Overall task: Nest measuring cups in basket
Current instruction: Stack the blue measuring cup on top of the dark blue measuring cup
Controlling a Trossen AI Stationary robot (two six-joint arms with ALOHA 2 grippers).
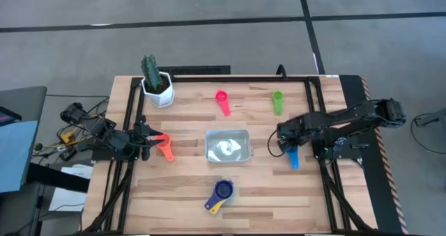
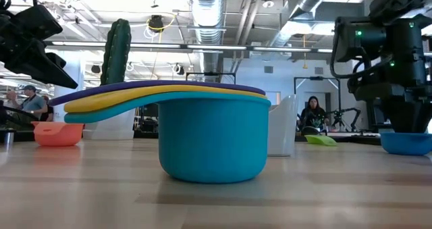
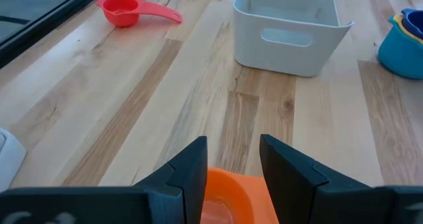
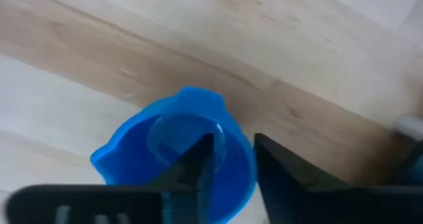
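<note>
My left gripper is open at the table's left, above the orange-red cup, which rests on the table and shows under the fingers in the left wrist view. My right gripper is open, pointing down over the bowl of the blue cup. The blue cup stands on the table. The white basket sits mid-table. The purple, yellow and teal cups lie nested near the front. The pink cup and the green cup lie at the back. My right gripper comes from above, one finger over the inside of the blue cup's bowl and the other outside its wall. I cannot tell whether either finger touches the wall. The cup stands on the table.
A white hexagonal pot with a cactus stands at the back left. Black frame rails run along the table's sides and back. Bare wood lies between the basket and each arm.
</note>
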